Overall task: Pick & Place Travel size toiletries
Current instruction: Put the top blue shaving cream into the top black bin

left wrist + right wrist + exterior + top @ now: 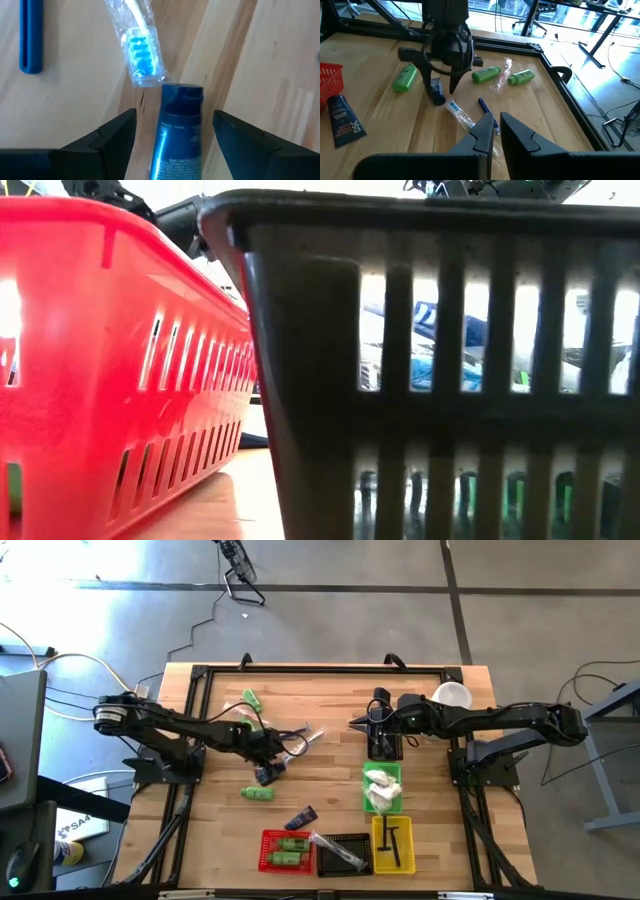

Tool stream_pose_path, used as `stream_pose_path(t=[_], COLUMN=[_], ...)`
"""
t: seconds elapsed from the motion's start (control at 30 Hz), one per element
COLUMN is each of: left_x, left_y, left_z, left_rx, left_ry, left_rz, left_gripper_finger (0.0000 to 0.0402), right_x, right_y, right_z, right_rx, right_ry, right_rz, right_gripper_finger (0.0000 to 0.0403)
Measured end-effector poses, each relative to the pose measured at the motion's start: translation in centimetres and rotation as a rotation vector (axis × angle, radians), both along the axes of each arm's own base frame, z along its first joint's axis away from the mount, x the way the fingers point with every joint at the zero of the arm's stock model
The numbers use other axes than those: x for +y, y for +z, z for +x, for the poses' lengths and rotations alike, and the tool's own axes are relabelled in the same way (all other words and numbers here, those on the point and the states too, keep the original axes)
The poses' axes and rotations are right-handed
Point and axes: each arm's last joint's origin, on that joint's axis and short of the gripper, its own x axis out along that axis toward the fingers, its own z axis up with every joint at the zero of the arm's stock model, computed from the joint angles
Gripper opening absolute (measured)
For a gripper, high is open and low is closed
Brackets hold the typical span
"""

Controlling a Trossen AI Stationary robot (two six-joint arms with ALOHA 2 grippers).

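Toiletries are the task's things, and the one that matters now is a dark navy tube lying flat on the wooden table, left of centre. In the high view we see the left gripper directly over it, while the right gripper waits well apart, toward three o'clock, over a black basket, its fingers nearly together and empty. In the left wrist view the left gripper's two dark fingers stand wide apart with the tube between them, touching neither. The tube's long axis runs along the gap, cap end toward twelve o'clock. Just past the cap lies a clear-wrapped toothbrush, its blue bristles almost touching the tube. We judge the left arm nearer by far, and a straight descent should bracket the tube across its narrow width.
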Motion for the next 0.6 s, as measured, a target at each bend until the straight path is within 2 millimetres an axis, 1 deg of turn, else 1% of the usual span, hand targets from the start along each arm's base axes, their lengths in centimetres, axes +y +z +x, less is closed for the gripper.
stream_pose_path(t=[0.13,0.27,0.6], left_x=[0.0,0.0,0.1], left_y=[-1.2,-1.6,-1.6], left_z=[0.4,0.9,1.3], left_rx=[0.035,0.024,-0.012], left_ry=[0.002,0.004,0.001], left_rz=[-0.002,-0.003,0.001], left_gripper_finger=[0.0257,0.0257,0.0257], right_x=[0.0,0.0,0.0], right_y=[0.0,0.0,0.0], right_z=[0.0,0.0,0.0], right_rx=[0.000,0.001,0.001], right_ry=[0.000,0.000,0.000], right_rz=[0.000,0.000,0.000], right_gripper_finger=[0.0025,0.0025,0.0025])
